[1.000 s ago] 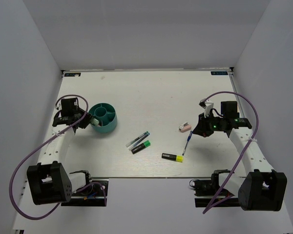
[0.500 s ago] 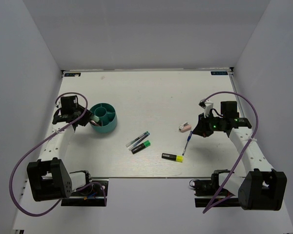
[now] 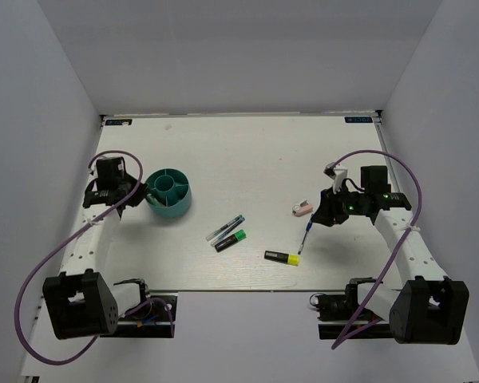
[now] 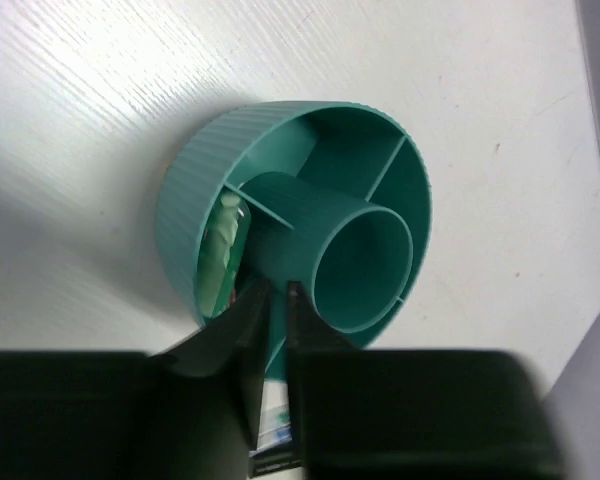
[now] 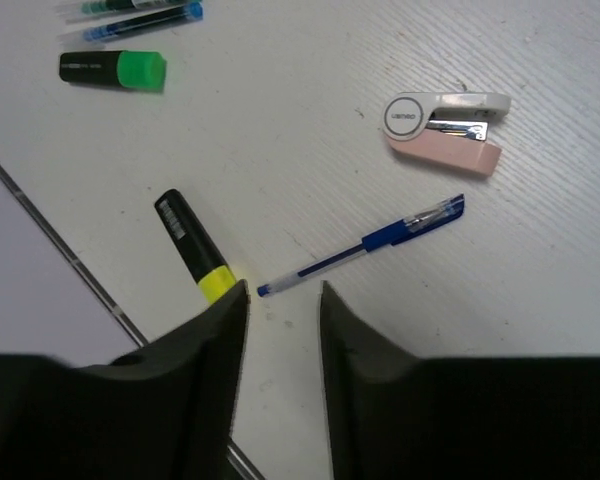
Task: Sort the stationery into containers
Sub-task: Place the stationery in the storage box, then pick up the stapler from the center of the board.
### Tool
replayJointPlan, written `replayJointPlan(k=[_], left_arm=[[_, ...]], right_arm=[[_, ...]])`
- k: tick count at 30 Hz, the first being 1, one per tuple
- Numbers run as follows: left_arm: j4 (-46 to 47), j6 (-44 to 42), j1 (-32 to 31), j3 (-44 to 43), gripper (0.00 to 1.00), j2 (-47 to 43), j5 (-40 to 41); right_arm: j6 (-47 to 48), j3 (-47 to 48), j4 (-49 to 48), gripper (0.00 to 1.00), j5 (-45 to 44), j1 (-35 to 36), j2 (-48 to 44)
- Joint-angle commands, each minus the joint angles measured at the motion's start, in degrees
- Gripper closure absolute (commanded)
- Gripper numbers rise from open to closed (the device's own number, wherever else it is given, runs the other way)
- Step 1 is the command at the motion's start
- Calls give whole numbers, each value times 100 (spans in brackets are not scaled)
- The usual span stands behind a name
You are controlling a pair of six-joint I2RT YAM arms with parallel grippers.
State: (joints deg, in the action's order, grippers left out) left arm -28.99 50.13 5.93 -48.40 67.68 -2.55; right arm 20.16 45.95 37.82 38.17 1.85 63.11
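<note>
The round teal organiser (image 3: 169, 194) (image 4: 195, 170) stands at the left, with a mint-green piece (image 4: 223, 252) upright in its outer left compartment. My left gripper (image 3: 140, 194) (image 4: 272, 288) hovers at its near rim, open by a narrow gap, nothing between the tips. A white-and-black printed bit shows low in that gap; I cannot tell what it is. My right gripper (image 3: 324, 216) (image 5: 283, 292) is open over bare table, just short of the tip of the blue pen (image 5: 365, 247). The yellow-black highlighter (image 5: 193, 245) lies by its left finger. The pink-white piece (image 5: 445, 125) lies beyond the pen.
A green-black highlighter (image 3: 231, 240) (image 5: 113, 68) and a teal-black pen (image 3: 225, 227) (image 5: 145, 20) lie side by side mid-table. The table's front edge (image 5: 70, 260) runs close to the yellow highlighter. White walls enclose the left, right and back.
My right gripper's jaws have parted from shut to open. The left gripper has drawn back a little from the organiser and its gap has narrowed. The stationery on the table has not moved.
</note>
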Motion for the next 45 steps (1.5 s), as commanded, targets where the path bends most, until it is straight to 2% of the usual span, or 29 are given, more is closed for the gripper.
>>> replayJointPlan(k=[1,3,4,5,6,7,9,10,11,12,13,14,16,21,23,25,26,28,29,31,33,36,41,45], left_arm=[[-308,-565,-83,-388,88,-641,26],[-492,-924,-355,-529,98,-975,-17],[-537,-1170,-443,-521,100,-1063,-218],[-441,-1433,-809,-478,100,-1134,-385],[-432,-1566,-926,-495,99,-1265,-874],[-458,-1794,-1188,-503,87,-1275,-1079],[-510,-2173,-1699,-617,64,-1048,-1606],[-598,-2305,-1918,-679,54,-829,-1617],[-912,-2750,-2582,-836,39,-705,-1644],[-1011,-2893,-2797,-985,33,-582,-1574],[-1247,-3025,-3000,-1135,32,-180,-1330],[-1441,-3322,-3480,-1206,32,-54,-1136],[-1504,-3535,-3791,-1224,32,218,-1029],[-1566,-3975,-4153,-926,70,168,-994],[-1487,-4011,-4153,-487,70,-138,-950],[-1206,-4011,-4135,-31,63,-360,-932],[-1109,-4037,-4118,171,62,-674,-923],[-1082,-4055,-4083,313,58,-870,-844],[-1100,-4064,-4083,462,57,-1045,-809],[-1231,-4099,-4083,533,56,-1361,-616],[-1275,-4116,-4065,700,53,-1572,-493],[-1310,-4160,-4065,929,52,-1967,-326],[-1337,-4160,-4056,1026,49,-2145,-132],[-1363,-4169,-4056,1026,49,-2101,-149]], right_arm=[[347,10,207,55,374,-18,26],[725,10,339,53,664,-18,17],[795,-16,340,61,709,8,34],[935,-25,340,71,779,17,61],[963,-16,348,83,779,35,61],[981,1,349,100,745,35,183],[954,141,349,100,430,105,280],[937,159,288,100,315,131,376],[885,212,217,96,-26,140,499],[710,238,130,85,-447,262,622],[665,273,-115,74,-634,307,693],[673,396,-74,58,-1019,368,1007],[795,651,5,52,-1206,448,1229],[1453,1196,42,48,-1251,510,1923],[2146,1170,-195,45,-1199,536,2012],[2552,1153,-223,42,-1076,597,2125],[3450,1179,30,42,-727,598,2152],[4168,1205,242,39,-479,624,2284],[5337,1214,426,39,-321,650,2319],[6231,1223,577,37,-371,668,2433],[6517,1381,620,37,-503,686,2608],[7087,1934,1181,39,-583,685,3066],[7037,1786,544,42,-732,694,3286],[7098,1811,796,45,-636,720,3435]])
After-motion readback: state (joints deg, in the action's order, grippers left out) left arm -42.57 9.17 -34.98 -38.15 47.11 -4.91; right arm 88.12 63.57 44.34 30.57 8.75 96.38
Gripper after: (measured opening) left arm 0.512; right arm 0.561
